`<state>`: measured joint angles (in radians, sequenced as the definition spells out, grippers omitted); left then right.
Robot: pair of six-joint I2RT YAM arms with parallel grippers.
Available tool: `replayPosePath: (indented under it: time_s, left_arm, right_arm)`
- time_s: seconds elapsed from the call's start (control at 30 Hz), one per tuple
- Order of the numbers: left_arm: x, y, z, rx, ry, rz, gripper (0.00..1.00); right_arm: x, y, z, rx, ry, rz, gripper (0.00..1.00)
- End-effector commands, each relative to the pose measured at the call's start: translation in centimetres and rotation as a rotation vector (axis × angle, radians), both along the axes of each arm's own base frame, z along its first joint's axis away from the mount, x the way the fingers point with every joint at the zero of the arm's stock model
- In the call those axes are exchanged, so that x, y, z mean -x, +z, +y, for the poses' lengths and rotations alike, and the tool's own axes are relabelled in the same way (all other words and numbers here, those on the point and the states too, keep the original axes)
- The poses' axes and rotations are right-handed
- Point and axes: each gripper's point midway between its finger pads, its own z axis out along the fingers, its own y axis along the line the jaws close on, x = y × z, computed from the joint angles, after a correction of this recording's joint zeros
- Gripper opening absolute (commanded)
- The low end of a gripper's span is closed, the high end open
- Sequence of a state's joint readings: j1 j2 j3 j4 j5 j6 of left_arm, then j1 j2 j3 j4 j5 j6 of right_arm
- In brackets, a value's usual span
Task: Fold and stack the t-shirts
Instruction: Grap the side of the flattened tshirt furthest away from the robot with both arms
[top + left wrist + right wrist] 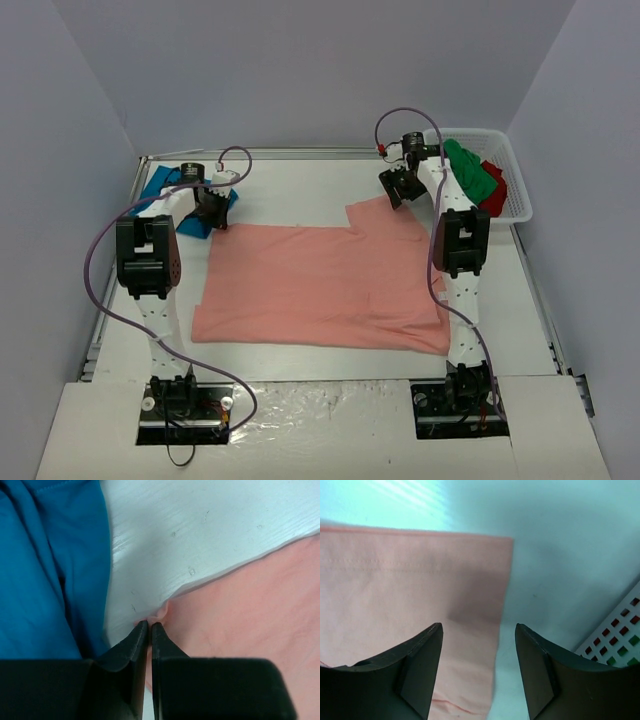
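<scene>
Left gripper clamped on corner of salmon-pink cloth t-shirt, frame centre, likely to fold; right gripper jaws apart over sleeve.

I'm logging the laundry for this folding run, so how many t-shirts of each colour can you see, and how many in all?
salmon-pink t-shirt: 1
teal-blue t-shirt: 1
green t-shirt: 1
red t-shirt: 1
Total in view: 4

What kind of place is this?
Probably a robot lab, not a house: plain grey walls box in a white table, a left arm and right arm stand at its edge, and a salmon-pink t-shirt lies spread out.
</scene>
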<state>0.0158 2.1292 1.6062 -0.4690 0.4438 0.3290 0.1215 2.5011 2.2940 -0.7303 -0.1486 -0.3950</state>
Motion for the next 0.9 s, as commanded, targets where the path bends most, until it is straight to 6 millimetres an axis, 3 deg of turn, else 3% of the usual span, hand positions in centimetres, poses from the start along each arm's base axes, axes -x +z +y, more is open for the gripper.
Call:
replayPosePath:
  time_s: [0.0, 0.13, 0.5, 0.73, 0.8, 0.87]
  left_arm:
    - [1.6, 0.2, -0.3, 0.01, 0.017, 0.069, 0.02]
    - [1.8, 0.6, -0.4, 0.012, 0.016, 0.061, 0.02]
    - [2.0, 1.4, -0.3, 0.002, -0.002, 0.051, 0.02]
    - [2.4, 1.1, -0.4, 0.003, -0.017, 0.063, 0.02]
    - [2.5, 1.0, -0.3, 0.001, -0.017, 0.067, 0.02]
    - [2.6, 0.8, -0.4, 0.004, -0.019, 0.073, 0.02]
  right_arm:
    - [-0.3, 0.1, 0.9, -0.055, -0.03, 0.01, 0.56]
    - [-1.9, -0.5, 1.4, -0.076, -0.069, -0.016, 0.56]
    - [-1.2, -5.0, 1.0, -0.053, -0.107, 0.059, 0.5]
    - [-1.7, -5.7, 1.2, -0.096, -0.121, 0.065, 0.51]
    - [-1.5, -6.0, 1.5, -0.127, -0.115, 0.078, 0.48]
    - [-1.4, -6.1, 1.8, -0.154, -0.106, 0.088, 0.38]
